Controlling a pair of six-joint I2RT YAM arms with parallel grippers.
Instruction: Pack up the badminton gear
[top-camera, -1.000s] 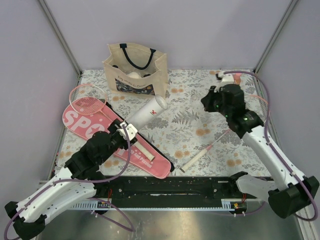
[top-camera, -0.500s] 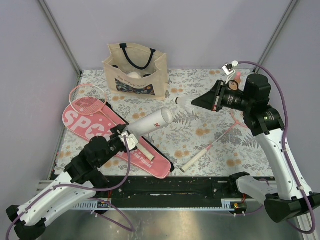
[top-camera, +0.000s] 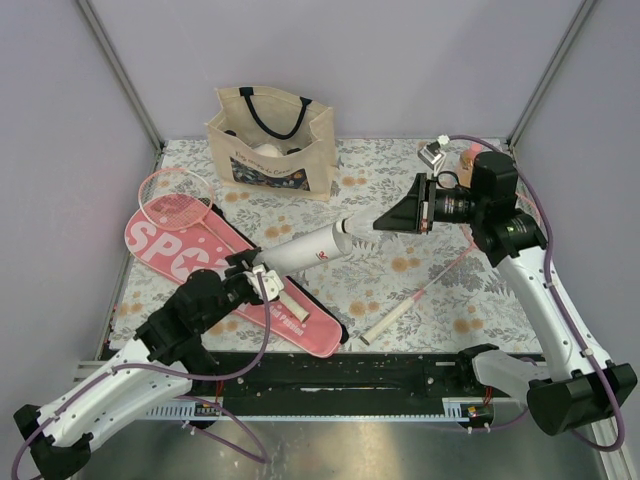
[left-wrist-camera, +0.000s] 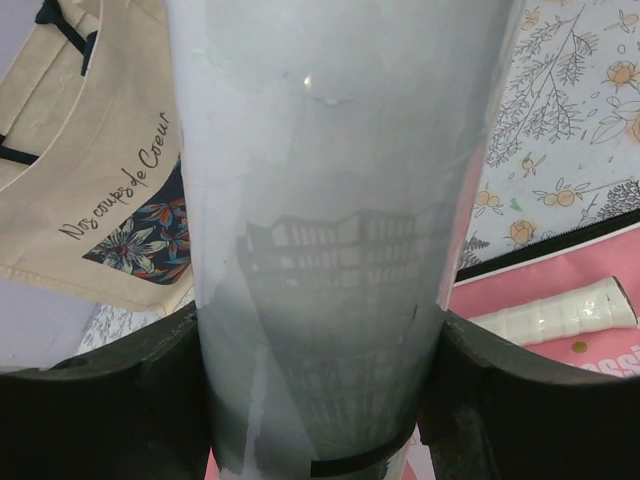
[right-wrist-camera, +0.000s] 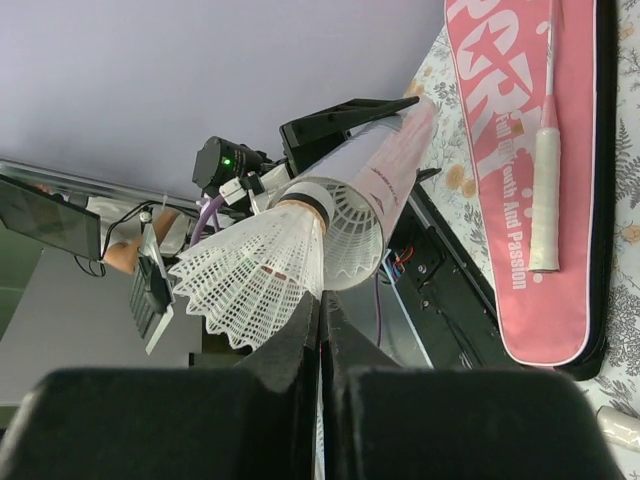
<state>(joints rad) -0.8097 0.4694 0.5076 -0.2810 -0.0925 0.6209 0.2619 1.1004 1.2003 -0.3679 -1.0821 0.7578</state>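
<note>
My left gripper (top-camera: 262, 272) is shut on the long white tube (top-camera: 305, 248), which is lifted and tilted, its open mouth facing right. In the left wrist view the tube (left-wrist-camera: 330, 200) fills the space between both fingers (left-wrist-camera: 100, 390). My right gripper (top-camera: 385, 222) is shut on the skirt of a white shuttlecock (right-wrist-camera: 250, 280), held just in front of the tube (right-wrist-camera: 375, 170) mouth, where another shuttlecock sits inside. The pink SPORT case (top-camera: 200, 262) lies closed at the left with one racket (top-camera: 177, 197) on it. A second racket (top-camera: 390, 320) lies at the right.
A beige tote (top-camera: 272, 135) with dark straps stands at the back. A small orange bottle (top-camera: 467, 157) is at the back right behind my right arm. Floral cloth (top-camera: 360, 280) covers the table. The racket's white handle (right-wrist-camera: 545, 200) lies along the case (right-wrist-camera: 590, 200).
The right gripper has swung to point left and moved towards the tube's mouth with the shuttlecock. The left arm has tilted the tube flatter and further right.
</note>
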